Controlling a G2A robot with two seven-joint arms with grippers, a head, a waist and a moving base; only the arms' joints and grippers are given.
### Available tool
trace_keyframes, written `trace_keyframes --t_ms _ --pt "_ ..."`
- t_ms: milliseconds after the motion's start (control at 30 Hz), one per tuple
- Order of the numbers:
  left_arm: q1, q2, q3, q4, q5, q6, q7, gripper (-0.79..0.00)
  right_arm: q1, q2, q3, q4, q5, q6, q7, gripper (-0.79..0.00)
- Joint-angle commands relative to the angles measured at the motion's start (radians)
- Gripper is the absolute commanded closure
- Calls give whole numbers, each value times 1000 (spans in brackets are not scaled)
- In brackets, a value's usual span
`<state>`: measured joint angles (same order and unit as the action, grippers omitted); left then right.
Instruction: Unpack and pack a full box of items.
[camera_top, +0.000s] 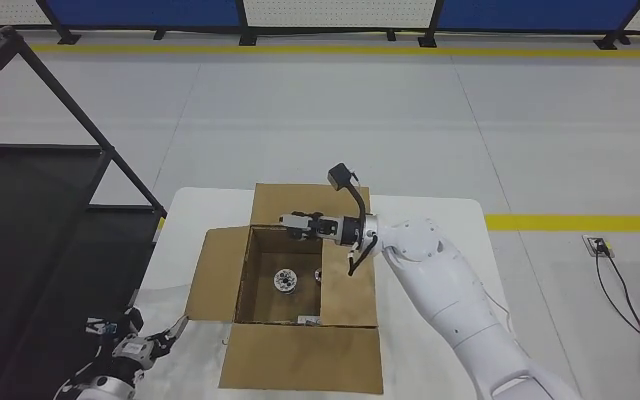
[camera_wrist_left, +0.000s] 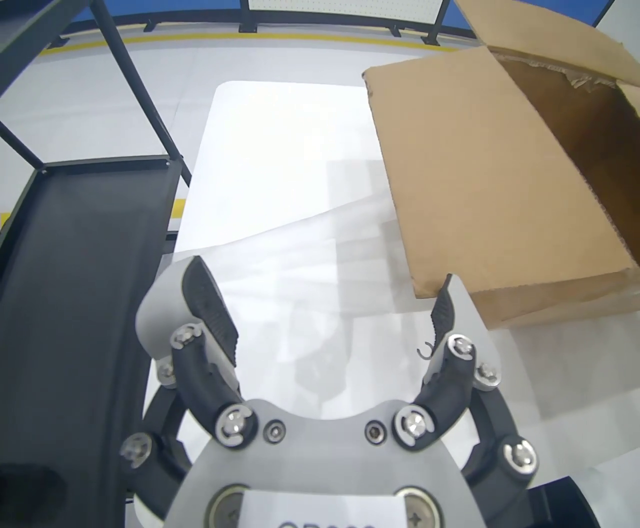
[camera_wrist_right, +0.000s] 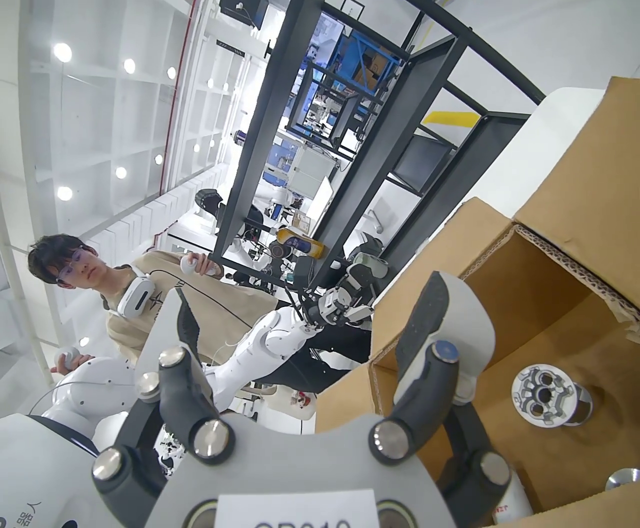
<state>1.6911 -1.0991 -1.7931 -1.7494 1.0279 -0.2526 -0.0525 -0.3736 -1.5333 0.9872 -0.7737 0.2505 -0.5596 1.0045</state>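
The box (camera_top: 300, 355) (camera_wrist_left: 475, 175) (camera_wrist_right: 575, 200) stands open on the white bench (camera_top: 430, 215) (camera_wrist_left: 280, 150), with three flaps folded outward and the right one lying inward over part of the opening. Most of its floor is bare. A round item (camera_top: 287, 279) (camera_wrist_right: 542, 395) with a pale, patterned end stands near the middle of the floor. A second small item (camera_top: 318, 274) lies just beside it, towards the right wall; what it is cannot be told. A small white thing (camera_top: 308, 320) rests against the near wall.

The right end effector (camera_top: 290, 222) (camera_wrist_right: 307, 300) hangs over the box's far rim, pointing towards the robot's left. Its fingers are spread and hold nothing. The round item sits below it, and the two are apart.

The left end effector (camera_top: 158, 325) (camera_wrist_left: 322, 280) is low over the bench at the near left corner, just beside the box's left flap. It is released and empty, with one fingertip close to the flap's near corner; whether they touch cannot be told.

A black rack (camera_top: 60, 250) (camera_wrist_left: 75, 250) stands off the bench's left edge.
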Motion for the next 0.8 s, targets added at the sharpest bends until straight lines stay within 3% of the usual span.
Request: trace_keyframes --t_ms 0,433,667,767 --pt "17 -1 -13 -25 -7 7 25 -785 -1 2 0 -4 -5 4 7 -785" --pt "153 -10 -162 -299 -71 -34 156 -785 -72 37 49 -72 -52 -17 18 -785" --pt "195 -12 -216 -460 -115 -125 147 -785 -182 84 147 -201 -71 -79 25 -785" --pt "187 -9 -205 -502 -142 -185 90 -785 -249 107 202 -281 -79 -108 25 -785"
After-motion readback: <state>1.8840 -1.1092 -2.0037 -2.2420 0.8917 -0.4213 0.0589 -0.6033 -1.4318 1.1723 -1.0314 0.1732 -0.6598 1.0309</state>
